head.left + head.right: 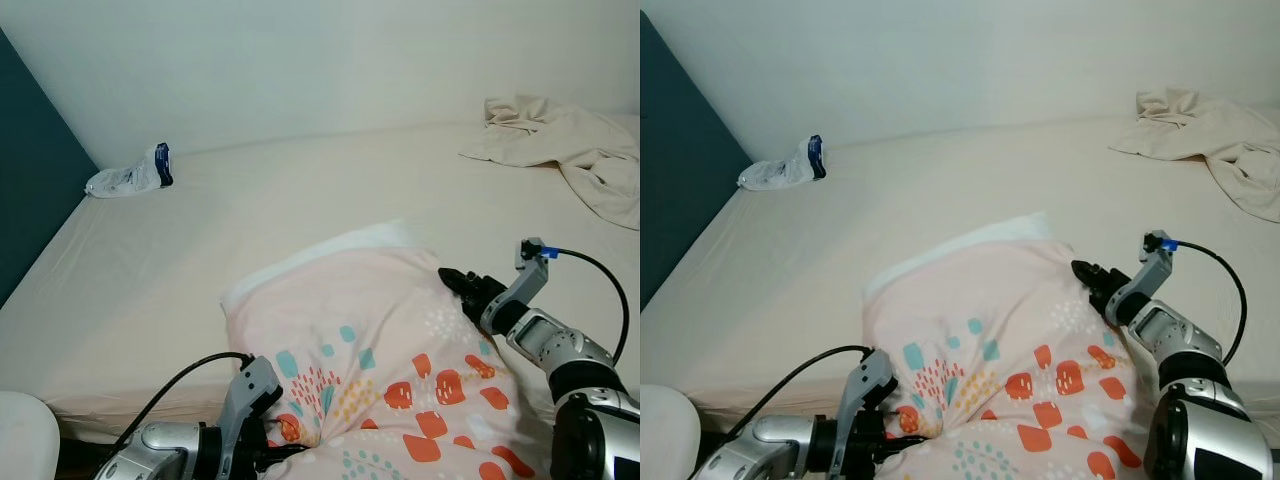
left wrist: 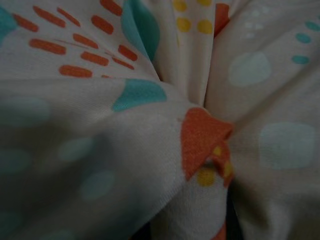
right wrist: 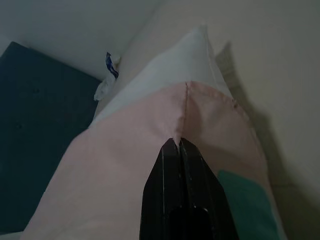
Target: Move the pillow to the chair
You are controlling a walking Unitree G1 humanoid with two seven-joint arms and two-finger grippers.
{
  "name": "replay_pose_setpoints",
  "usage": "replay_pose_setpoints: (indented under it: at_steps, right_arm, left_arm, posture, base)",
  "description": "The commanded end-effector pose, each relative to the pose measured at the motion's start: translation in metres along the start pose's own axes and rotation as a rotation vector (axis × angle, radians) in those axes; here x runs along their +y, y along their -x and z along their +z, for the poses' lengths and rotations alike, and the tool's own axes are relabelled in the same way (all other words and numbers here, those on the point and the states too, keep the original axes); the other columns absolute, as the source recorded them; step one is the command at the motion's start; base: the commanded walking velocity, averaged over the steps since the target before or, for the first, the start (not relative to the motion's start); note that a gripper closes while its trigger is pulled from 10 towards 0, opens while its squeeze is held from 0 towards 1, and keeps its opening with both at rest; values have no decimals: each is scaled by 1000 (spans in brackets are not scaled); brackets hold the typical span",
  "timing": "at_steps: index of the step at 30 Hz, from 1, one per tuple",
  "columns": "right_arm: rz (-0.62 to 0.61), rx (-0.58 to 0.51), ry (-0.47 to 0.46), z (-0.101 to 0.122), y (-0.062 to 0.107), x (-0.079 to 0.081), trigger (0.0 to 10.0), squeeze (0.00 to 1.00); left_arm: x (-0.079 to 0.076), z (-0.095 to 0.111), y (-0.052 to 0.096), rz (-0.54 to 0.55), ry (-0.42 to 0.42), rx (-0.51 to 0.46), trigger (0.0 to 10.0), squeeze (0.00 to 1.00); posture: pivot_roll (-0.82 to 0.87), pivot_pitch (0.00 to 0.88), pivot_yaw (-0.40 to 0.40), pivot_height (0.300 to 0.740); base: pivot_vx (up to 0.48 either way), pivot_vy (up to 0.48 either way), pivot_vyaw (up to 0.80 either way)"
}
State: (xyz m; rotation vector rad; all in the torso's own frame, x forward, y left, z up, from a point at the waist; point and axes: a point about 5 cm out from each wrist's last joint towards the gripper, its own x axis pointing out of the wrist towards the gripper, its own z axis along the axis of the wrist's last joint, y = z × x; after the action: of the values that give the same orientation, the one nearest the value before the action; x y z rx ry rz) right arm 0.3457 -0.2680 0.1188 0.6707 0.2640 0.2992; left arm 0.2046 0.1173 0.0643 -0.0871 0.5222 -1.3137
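Note:
A pink pillow (image 1: 380, 340) with orange, teal and yellow marks lies at the near edge of the bed, its white inner pillow showing at the far end. My left gripper (image 1: 285, 447) is pressed into the pillow's near left side, with bunched cloth (image 2: 200, 135) gathered between its fingers. On the pillow's right edge my right gripper (image 1: 452, 281) is shut on a pinch of the pink cover (image 3: 180, 135). The black fingers (image 3: 182, 190) lie together with the fabric seam at their tips.
The beige bed (image 1: 300, 190) stretches ahead to a white wall. A crumpled plastic bag (image 1: 130, 175) lies at the far left, beside the dark teal headboard (image 1: 30, 170). A rumpled beige cloth (image 1: 570, 145) sits at the far right. A white rounded object (image 1: 25, 435) is at the lower left.

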Motion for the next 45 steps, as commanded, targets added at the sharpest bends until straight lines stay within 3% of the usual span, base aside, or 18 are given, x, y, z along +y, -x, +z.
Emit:
replay_pose_setpoints:
  at_steps: [1, 2, 7, 11, 21, 22, 25, 26, 31, 36, 40, 45]
  right_arm:
    - [49, -51, 47, 10, -6, 10, 0, 0]
    - [49, -51, 47, 10, -6, 10, 0, 0]
    - [216, -301, 91, 41, -6, 31, 0, 0]
    - [317, -519, -29, 70, -3, 46, 0, 0]
    - [567, -597, -16, 83, -4, 86, 0, 0]
    - [627, -598, 6, 87, -3, 96, 0, 0]
    - [693, -587, 41, 89, -3, 109, 0, 0]
    - [706, -583, 49, 89, -4, 113, 0, 0]
    - [762, -560, 81, 85, -7, 127, 0, 0]
    - [838, -546, 80, 84, -2, 135, 0, 0]
    - [979, -559, 64, 95, 9, 147, 0, 0]
    - [1133, -534, 138, 105, 23, 164, 0, 0]
  left_arm:
    - [-6, -8, -5, -54, 24, 29, 0, 0]
    - [-6, -8, -5, -54, 24, 29, 0, 0]
    - [-5, -8, -7, -60, 25, 29, 0, 0]
    - [-5, -7, -10, -71, 20, 22, 0, 0]
    - [13, 6, -20, 29, -16, -46, 0, 0]
    - [21, 10, -23, 91, -19, -67, 10000, 0]
    - [33, 19, -26, 178, 14, -121, 10000, 43]
    - [35, 21, -26, 189, 23, -133, 10000, 1000]
    - [43, 36, -30, 218, 53, -253, 10000, 1000]
    - [47, 37, -31, 221, 69, -277, 10000, 1000]
    - [50, 36, -29, 211, 83, -282, 10000, 1000]
    - [53, 35, -28, 201, 92, -280, 10000, 1000]
  posture:
    - [30, 102, 122, 583]
    - [30, 102, 122, 583]
    - [27, 94, 118, 583]
    - [19, 82, 112, 583]
    - [2, 33, 91, 583]
    - [-1, 25, 88, 583]
    - [-6, 16, 84, 583]
    - [-6, 8, 81, 583]
    - [-10, 0, 75, 583]
    - [-14, 0, 72, 583]
    - [-14, 0, 70, 583]
    - [-18, 0, 66, 583]
  base:
    - [0, 0, 0]
    - [0, 0, 0]
    - [0, 0, 0]
    - [0, 0, 0]
    - [0, 0, 0]
    - [0, 0, 0]
    - [0, 0, 0]
    - [0, 0, 0]
    - [0, 0, 0]
    - [0, 0, 0]
    - [0, 0, 0]
    - [0, 0, 0]
